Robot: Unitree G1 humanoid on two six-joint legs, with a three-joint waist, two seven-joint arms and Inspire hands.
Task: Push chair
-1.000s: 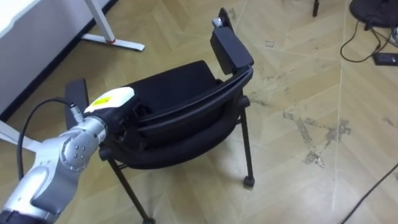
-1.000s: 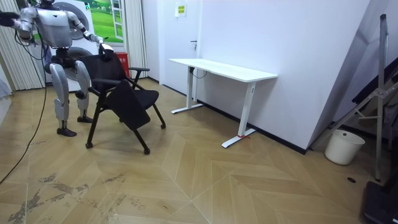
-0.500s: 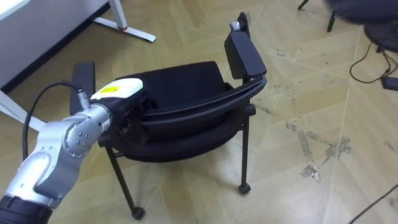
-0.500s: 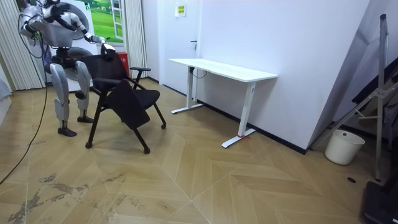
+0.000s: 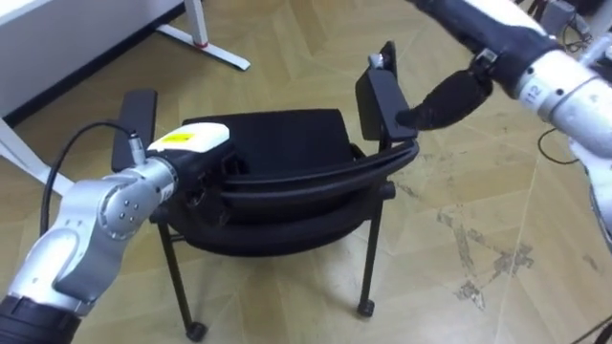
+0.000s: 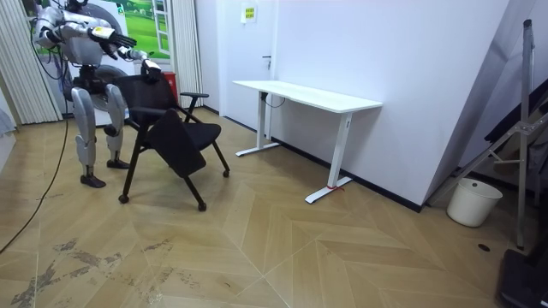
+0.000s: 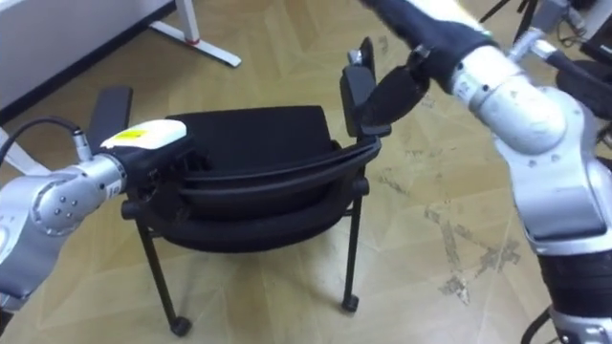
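Standing behind the black padded chair [image 5: 277, 143] on the parquet floor [image 5: 287, 57], the robot clamps its left hand [image 5: 196, 153] on the backrest [image 5: 306, 174], ready to push. Its right hand [image 5: 449, 98] reaches for the right armrest [image 5: 378, 96], its fingers open.

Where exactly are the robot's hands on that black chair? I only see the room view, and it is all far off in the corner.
Observer: In the eye views its left hand sits at the left end of the curved backrest of the black chair with thin legs.
Operator: And the other one?
Observer: The right hand is stretched out, fingers straight, towards the flat black right armrest pad. I can't tell whether it touches.
Operator: Does the chair roll?
Observer: Probably. The two legs nearest the robot end in small black castors.
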